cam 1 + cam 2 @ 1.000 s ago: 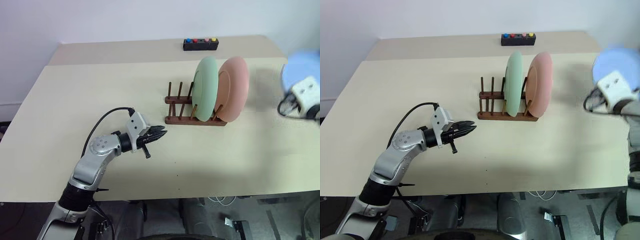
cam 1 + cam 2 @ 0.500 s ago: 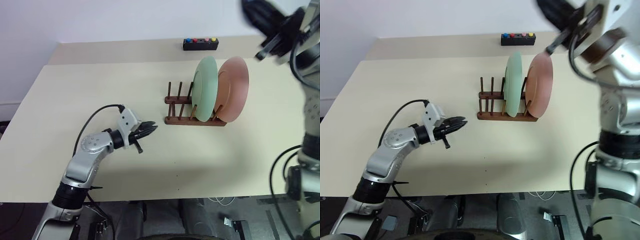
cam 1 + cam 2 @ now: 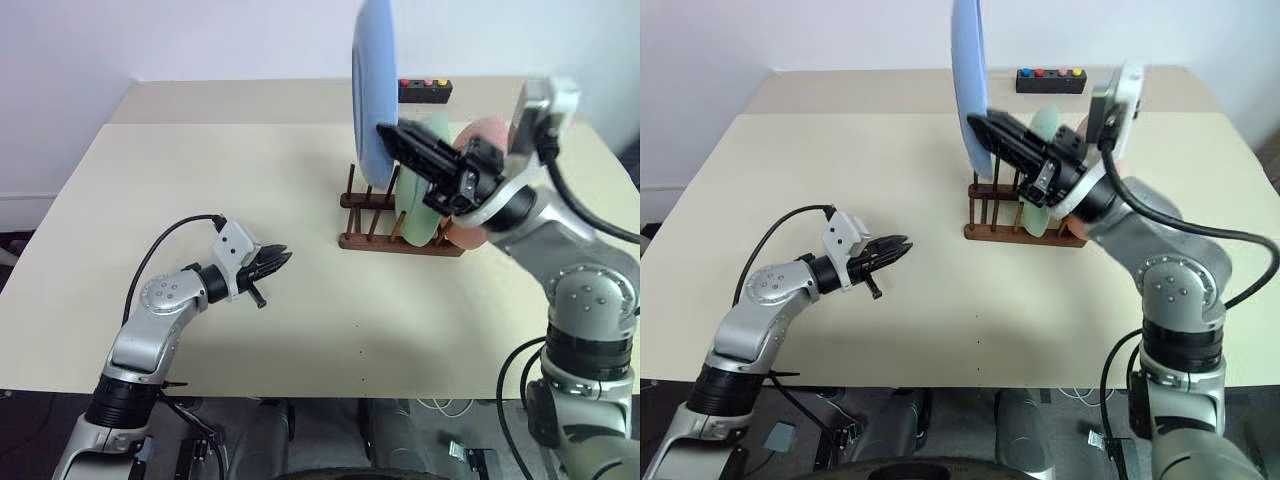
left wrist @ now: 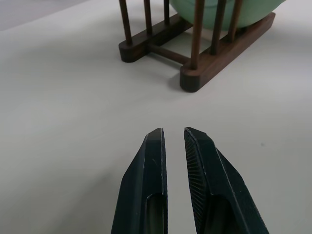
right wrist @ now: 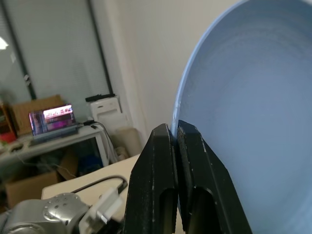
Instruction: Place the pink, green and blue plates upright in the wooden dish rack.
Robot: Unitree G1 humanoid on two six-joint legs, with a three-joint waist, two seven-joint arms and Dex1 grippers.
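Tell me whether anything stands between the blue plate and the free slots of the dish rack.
Nothing visible does. The right end effector holds the blue plate upright above the wooden dish rack; the free pegs beside the green plate stand open beneath it.

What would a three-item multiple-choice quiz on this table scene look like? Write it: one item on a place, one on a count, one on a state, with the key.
1. Where is the blue plate?
A. flat on the table
B. held on edge above the rack
C. beside the button box

2. How many plates stand in the wooden rack?
A. none
B. two
C. three

3. How is the left gripper?
A. shut and empty
B. shut on a plate
C. wide open

Key: 1 B, the right gripper pinches its rim in the air over the rack. 2 B, the green plate and the pink plate sit between the pegs. 3 A, its fingers lie nearly together with nothing between them, above the bare table.
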